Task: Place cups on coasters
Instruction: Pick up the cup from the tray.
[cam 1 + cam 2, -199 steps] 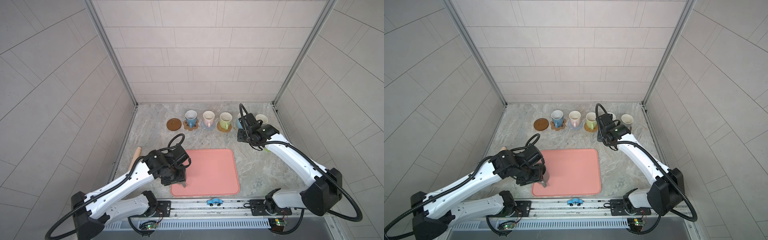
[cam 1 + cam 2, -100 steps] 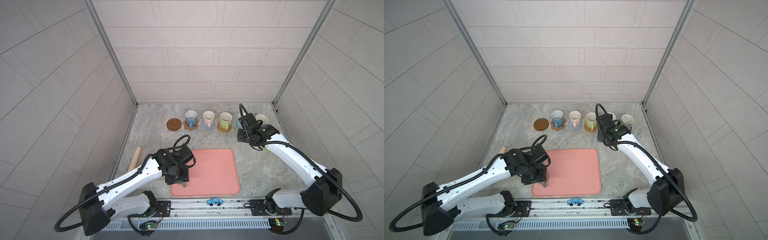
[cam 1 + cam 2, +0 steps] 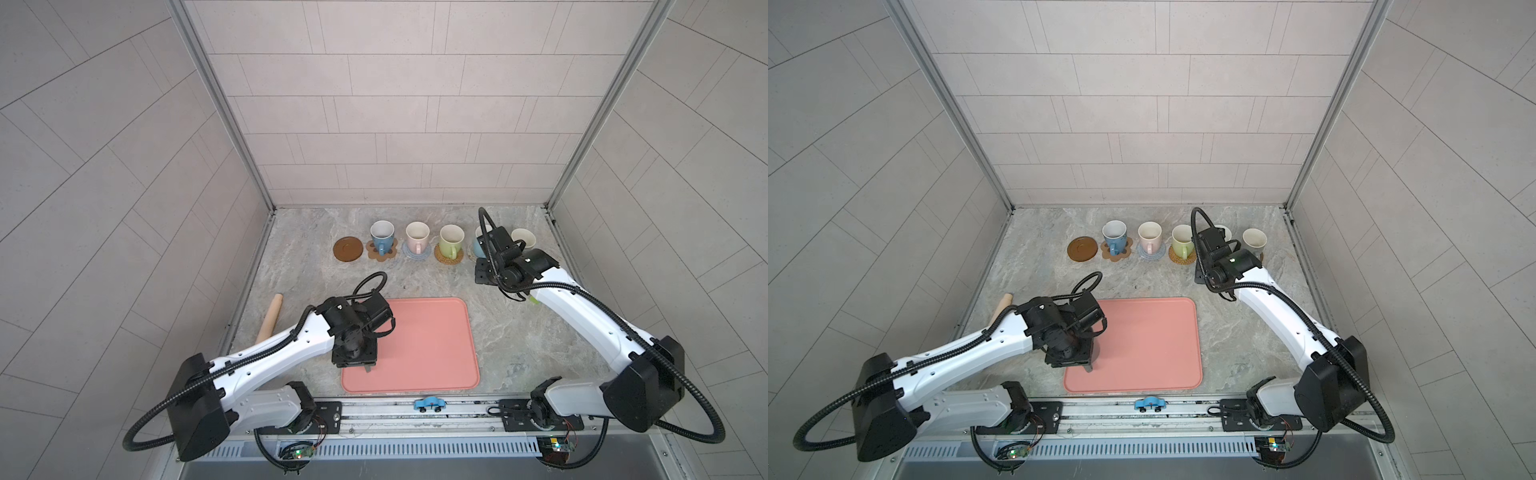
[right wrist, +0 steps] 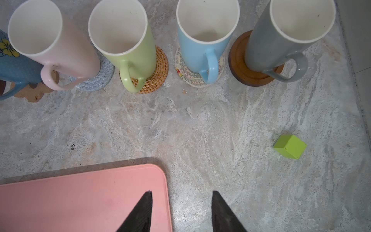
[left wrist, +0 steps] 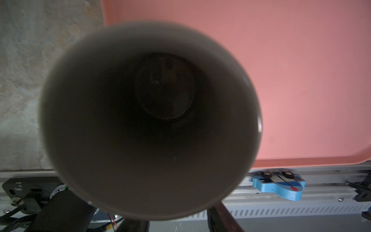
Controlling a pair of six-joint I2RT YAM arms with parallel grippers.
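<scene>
Overhanging dark grey mug [image 5: 152,140], left hand [image 3: 357,360] part-open

Pale tiled walls [image 3: 382,104], grey marbled tabletop [image 3: 511,332]

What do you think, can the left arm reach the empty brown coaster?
Probably yes: only bare table lies between the left claw and the brown coaster; the blue mug stands off to one side.

- L arm [image 3: 286,353] & R arm [image 3: 582,316]: white shells, blk joints.
- Blk ribbed cable hoses [image 3: 146,417] loop off both bases.
- R claw [image 4: 182,192]: dark tapered fingers [image 4: 140,213].
</scene>
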